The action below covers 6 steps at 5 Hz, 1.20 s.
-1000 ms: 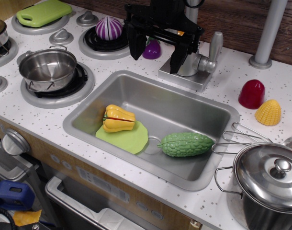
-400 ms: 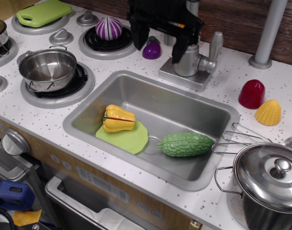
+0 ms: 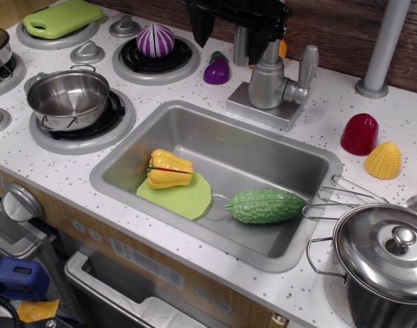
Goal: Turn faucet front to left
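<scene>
The silver-grey faucet (image 3: 266, 83) stands on its square base plate behind the sink (image 3: 311, 160). Its flat lever handle (image 3: 307, 65) sticks up on the right. A thin grey pipe end (image 3: 241, 45) hangs down just left of the faucet body, and the top of the spout is hidden by the gripper. My black gripper (image 3: 229, 31) is high at the top edge, above and slightly left of the faucet. Its fingers stand apart and hold nothing. It is partly cut off by the frame.
The sink holds a yellow pepper (image 3: 169, 169) on a green plate (image 3: 184, 198) and a green bitter gourd (image 3: 265, 205). A purple eggplant (image 3: 216, 70) lies left of the faucet. A plain grey pole (image 3: 383, 48), a red piece (image 3: 359, 133), corn (image 3: 383, 160) and a lidded pot (image 3: 389, 263) are on the right.
My gripper has risen from beside the faucet body up towards the top edge. The faucet body and lever now show in full.
</scene>
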Each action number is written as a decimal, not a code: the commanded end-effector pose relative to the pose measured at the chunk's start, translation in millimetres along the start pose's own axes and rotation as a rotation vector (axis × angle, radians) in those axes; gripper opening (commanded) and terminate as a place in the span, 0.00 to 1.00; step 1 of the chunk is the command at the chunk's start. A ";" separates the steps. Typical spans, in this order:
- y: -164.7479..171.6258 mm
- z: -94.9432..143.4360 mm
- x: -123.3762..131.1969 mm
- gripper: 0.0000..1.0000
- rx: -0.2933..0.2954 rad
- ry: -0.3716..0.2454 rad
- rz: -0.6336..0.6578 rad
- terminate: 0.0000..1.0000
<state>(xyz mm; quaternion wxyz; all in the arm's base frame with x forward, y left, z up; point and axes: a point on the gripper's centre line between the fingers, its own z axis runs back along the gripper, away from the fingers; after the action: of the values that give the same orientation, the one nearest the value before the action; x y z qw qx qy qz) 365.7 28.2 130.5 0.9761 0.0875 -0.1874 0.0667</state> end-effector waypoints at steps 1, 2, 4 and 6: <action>12.5 1.0 23.0 1.00 -0.015 -0.106 -0.014 0.00; 19.4 -7.4 29.6 0.00 0.001 -0.130 -0.019 0.00; 43.6 -25.4 33.0 1.00 0.002 -0.185 -0.093 0.00; 60.0 -31.5 45.9 1.00 0.000 -0.213 -0.156 0.00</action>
<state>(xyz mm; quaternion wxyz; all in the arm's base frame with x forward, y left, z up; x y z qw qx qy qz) 410.8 96.8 119.2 0.9558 0.0989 -0.2765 -0.0144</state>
